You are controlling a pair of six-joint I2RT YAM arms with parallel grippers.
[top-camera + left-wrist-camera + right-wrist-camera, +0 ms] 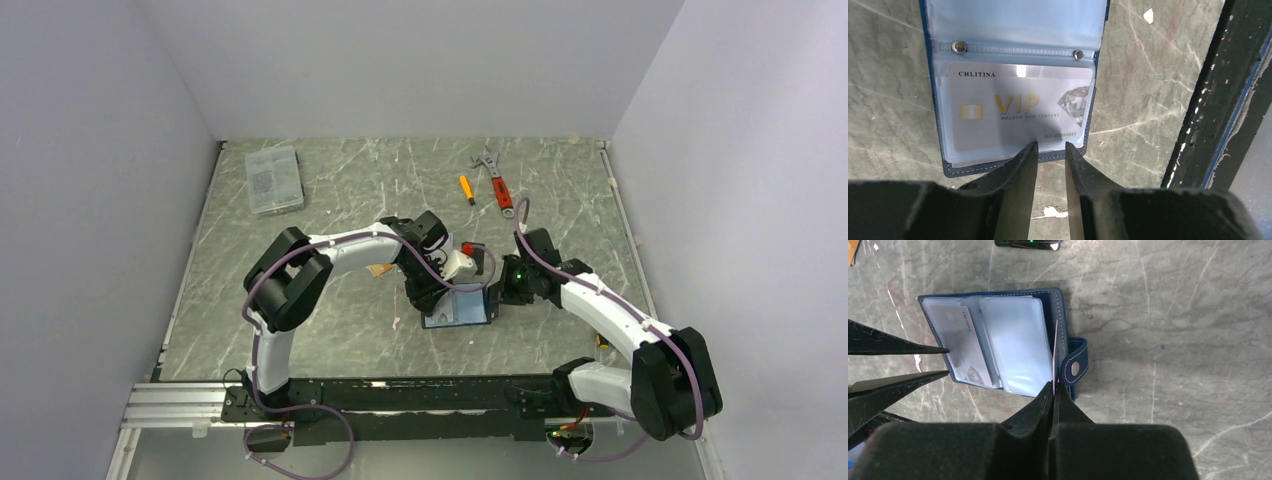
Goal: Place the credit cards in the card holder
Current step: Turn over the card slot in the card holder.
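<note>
My left gripper (1049,145), narrowly open, has the open card holder (1018,25) just ahead of its tips, with the silver VIP card (1013,115) tucked inside. My right gripper (1053,387) pinches a thin sheet (1054,350) edge-on. I think I should hold that steady and nudge the card deeper, flat.

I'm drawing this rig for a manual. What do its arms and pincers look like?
The left arm and right arm are white and curved, with bulky black joints and purple cables. The left pincer and right pincer each have two black fingers tapering to points.
</note>
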